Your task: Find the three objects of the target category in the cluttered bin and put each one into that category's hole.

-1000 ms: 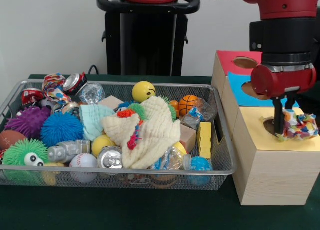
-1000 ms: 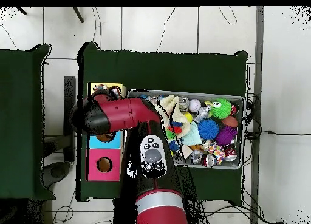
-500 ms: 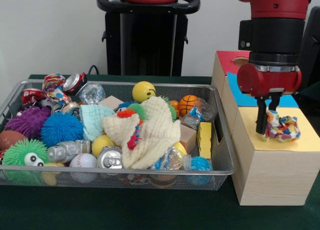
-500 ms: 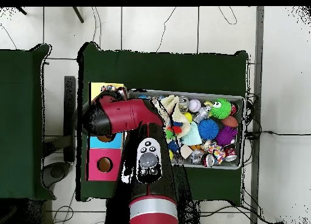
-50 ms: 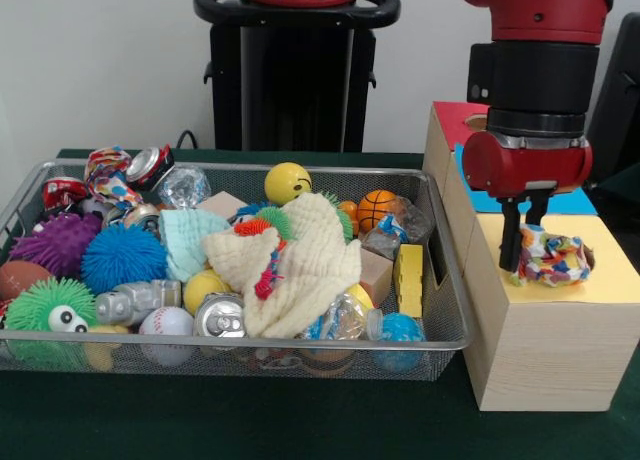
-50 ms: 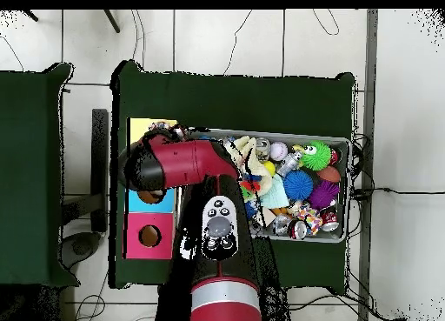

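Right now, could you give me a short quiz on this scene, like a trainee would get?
1. True or false: the gripper is over the wire bin.
2. Which box top is the multicoloured wad on: A red, B blue, C yellow?
3. Fill in: the smiley ball at the bin's back is ____.

Key: 1 false, it is at the yellow box. 2 C. 3 yellow.

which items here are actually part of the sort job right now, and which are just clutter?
In play:
- gripper
- crumpled multicolour ball, at the gripper on the yellow-topped box
- second multicolour crumpled ball, in the bin's far corner
- wire bin

Lying about:
- cream cloth
- blue spiky ball
- soda can
- baseball
- mini basketball
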Robot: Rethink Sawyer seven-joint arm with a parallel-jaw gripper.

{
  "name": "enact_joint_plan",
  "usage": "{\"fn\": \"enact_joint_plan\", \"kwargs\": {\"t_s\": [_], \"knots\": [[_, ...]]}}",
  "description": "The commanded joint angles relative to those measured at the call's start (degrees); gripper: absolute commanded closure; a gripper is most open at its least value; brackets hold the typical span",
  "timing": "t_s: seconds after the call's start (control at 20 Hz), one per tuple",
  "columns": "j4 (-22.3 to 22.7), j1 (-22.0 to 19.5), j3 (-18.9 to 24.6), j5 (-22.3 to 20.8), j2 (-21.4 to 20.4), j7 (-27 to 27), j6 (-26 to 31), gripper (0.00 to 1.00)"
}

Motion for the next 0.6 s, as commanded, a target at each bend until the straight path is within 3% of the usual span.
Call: {"fn": "enact_joint_plan", "kwargs": {"t_s": [0.05, 0.6], "knots": [[4.0, -2.6, 2.9, 2.1, 5.0, 6.6, 12.0, 1.00], [7.2, -3.9, 6.9, 6.1, 4.1, 6.6, 11.5, 1.00]]}}
